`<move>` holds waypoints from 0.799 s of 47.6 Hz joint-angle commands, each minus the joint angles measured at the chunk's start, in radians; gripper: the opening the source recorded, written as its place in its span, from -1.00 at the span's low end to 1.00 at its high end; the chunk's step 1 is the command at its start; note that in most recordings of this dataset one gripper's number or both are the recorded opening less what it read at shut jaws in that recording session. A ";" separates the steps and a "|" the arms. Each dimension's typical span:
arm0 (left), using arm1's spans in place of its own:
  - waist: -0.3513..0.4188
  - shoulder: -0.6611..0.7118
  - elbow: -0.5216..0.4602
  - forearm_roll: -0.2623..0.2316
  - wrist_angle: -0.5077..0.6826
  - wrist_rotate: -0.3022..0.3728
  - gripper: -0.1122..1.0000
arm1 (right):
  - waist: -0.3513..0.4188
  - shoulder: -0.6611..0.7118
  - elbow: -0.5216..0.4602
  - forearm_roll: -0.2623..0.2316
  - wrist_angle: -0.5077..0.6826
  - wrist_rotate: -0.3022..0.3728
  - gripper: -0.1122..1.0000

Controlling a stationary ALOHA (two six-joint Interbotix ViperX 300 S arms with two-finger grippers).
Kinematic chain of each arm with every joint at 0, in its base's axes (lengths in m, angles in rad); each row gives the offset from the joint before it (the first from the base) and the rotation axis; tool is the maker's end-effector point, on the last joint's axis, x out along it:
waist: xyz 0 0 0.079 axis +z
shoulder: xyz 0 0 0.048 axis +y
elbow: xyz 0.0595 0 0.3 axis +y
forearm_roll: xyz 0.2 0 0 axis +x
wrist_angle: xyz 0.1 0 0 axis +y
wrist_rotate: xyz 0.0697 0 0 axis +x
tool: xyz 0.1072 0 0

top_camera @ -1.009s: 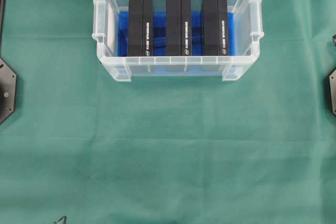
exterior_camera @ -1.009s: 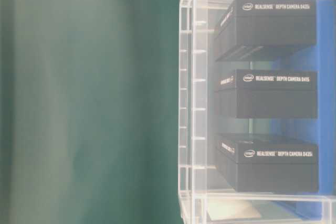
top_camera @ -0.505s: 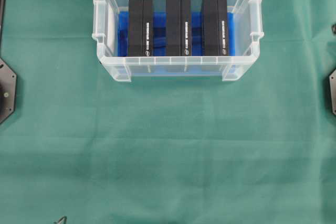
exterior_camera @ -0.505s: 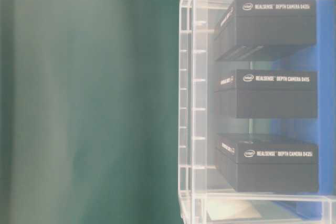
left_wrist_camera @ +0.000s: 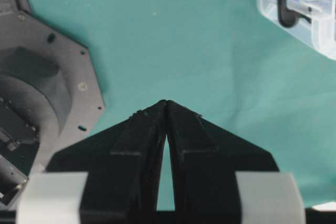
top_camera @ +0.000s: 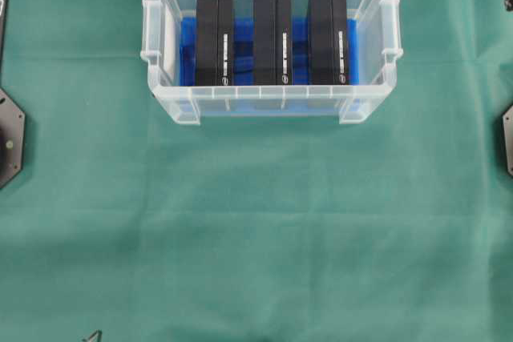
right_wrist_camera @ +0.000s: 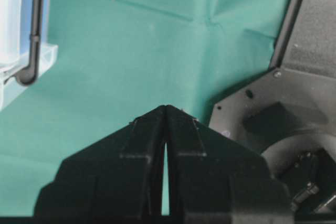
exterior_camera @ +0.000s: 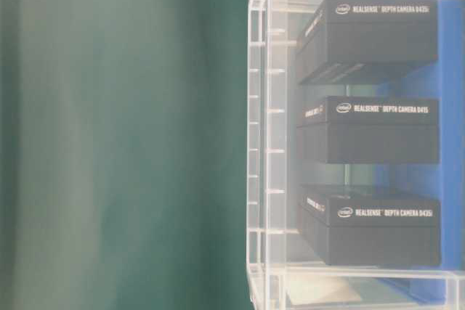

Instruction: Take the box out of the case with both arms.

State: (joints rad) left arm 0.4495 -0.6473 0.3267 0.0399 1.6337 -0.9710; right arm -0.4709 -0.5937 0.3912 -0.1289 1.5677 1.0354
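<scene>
The left gripper (left_wrist_camera: 166, 102) has its jaws pressed together, tips meeting, and pinches nothing; it hangs over bare green cloth (left_wrist_camera: 184, 51), with a black arm base (left_wrist_camera: 37, 93) beside it and a corner of the case (left_wrist_camera: 310, 19) near the top right of its wrist view. The right gripper (right_wrist_camera: 166, 107) is likewise pressed together and holds nothing, over cloth, with the case's corner at the left edge and its own base (right_wrist_camera: 294, 114) on the right.

The case (top_camera: 272, 106) sits at the top middle of the overhead view, long axis left to right. Inside, on blue lining (top_camera: 186, 54), three black boxes stand side by side, apart: left (top_camera: 213, 42), middle (top_camera: 272, 39), right (top_camera: 328, 39). Each box's long axis runs top to bottom in that view, across the case's length.
</scene>
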 commanded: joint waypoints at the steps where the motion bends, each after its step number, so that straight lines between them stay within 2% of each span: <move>1: 0.006 0.002 -0.023 -0.002 -0.005 0.002 -0.80 | -0.002 0.002 -0.025 0.005 -0.006 0.000 -0.79; 12: 0.008 0.015 -0.018 -0.005 -0.005 0.002 -0.79 | -0.002 0.002 -0.023 0.006 -0.011 -0.002 -0.79; 14: 0.006 0.018 -0.017 -0.003 -0.006 0.000 -0.78 | -0.002 0.002 -0.021 0.006 -0.014 -0.002 -0.74; 17: 0.008 0.021 -0.014 -0.005 -0.011 -0.005 -0.71 | -0.002 0.002 -0.021 0.003 -0.014 -0.002 -0.57; 21: 0.008 0.028 -0.014 -0.003 -0.015 0.002 -0.39 | -0.002 0.002 -0.020 -0.003 -0.015 0.000 -0.13; 29: 0.003 0.028 -0.006 -0.002 -0.020 0.008 0.53 | -0.002 0.003 -0.015 -0.021 -0.015 0.006 0.76; 33: -0.006 0.028 -0.006 -0.002 -0.031 0.008 0.81 | -0.002 0.002 -0.014 -0.023 -0.012 0.009 0.94; 38: -0.006 0.029 -0.006 -0.002 -0.032 0.002 0.84 | -0.002 0.002 -0.014 -0.025 -0.014 0.014 0.94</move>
State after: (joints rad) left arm 0.4464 -0.6167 0.3313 0.0368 1.6061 -0.9664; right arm -0.4709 -0.5890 0.3896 -0.1488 1.5585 1.0446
